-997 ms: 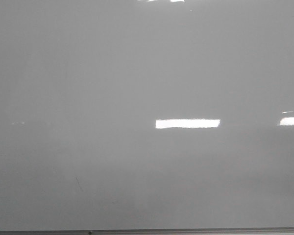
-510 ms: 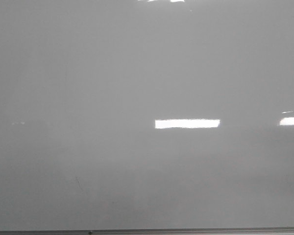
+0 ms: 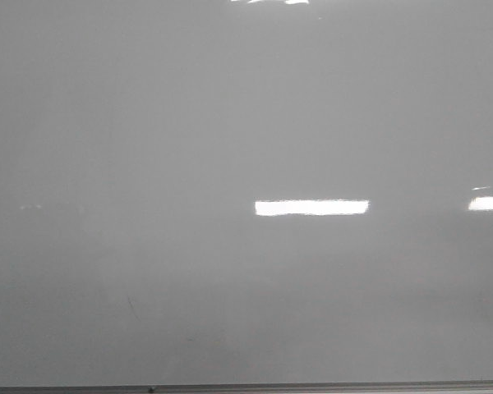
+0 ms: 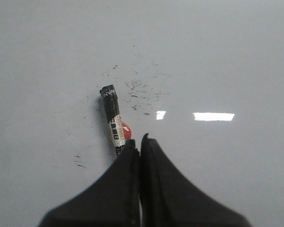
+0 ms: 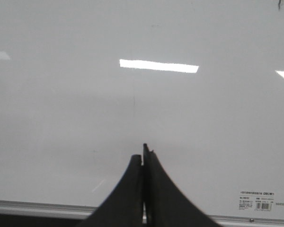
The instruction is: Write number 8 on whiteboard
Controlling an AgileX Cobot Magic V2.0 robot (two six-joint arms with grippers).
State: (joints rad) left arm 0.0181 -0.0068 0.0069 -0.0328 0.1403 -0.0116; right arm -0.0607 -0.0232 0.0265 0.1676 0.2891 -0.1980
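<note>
Whiteboard, marker beside left hand

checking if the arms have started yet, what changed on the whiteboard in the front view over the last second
Almost nothing changed. In the front view the whiteboard is as blank as before, with no number 8 drawn, and no arm has come into sight. Only the bright light reflection has grown slightly longer toward the left. The faint scratch mark and the metal edge are where they were.
</note>
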